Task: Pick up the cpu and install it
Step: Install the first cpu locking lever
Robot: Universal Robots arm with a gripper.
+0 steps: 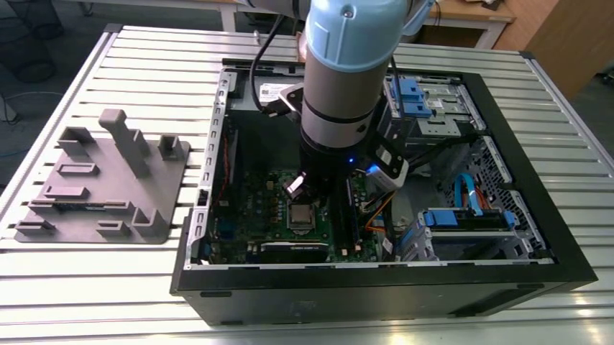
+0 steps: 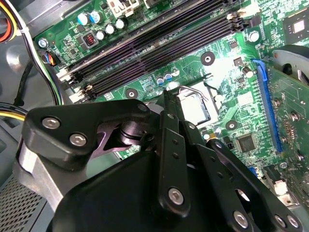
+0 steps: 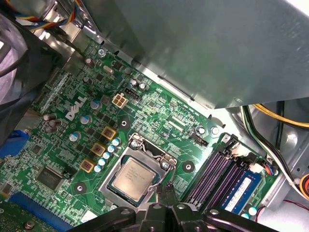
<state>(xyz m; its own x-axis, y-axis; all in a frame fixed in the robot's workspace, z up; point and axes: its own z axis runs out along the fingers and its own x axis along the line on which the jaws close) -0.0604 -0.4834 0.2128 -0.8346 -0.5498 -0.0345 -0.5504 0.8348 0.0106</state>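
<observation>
Slatted metal tabletop carries an open computer case and a grey fixture block. On the green motherboard the cpu lies flat in its socket (metal frame around it). Just above, the gripper hangs with fingertips together, holding nothing.

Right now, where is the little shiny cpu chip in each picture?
Exterior view: the cpu sits in its socket on the green motherboard, below the arm.
First wrist view: the cpu lies in the socket, just beyond the gripper.
Second wrist view: I cannot tell.
Shared landmark: the green motherboard.
</observation>
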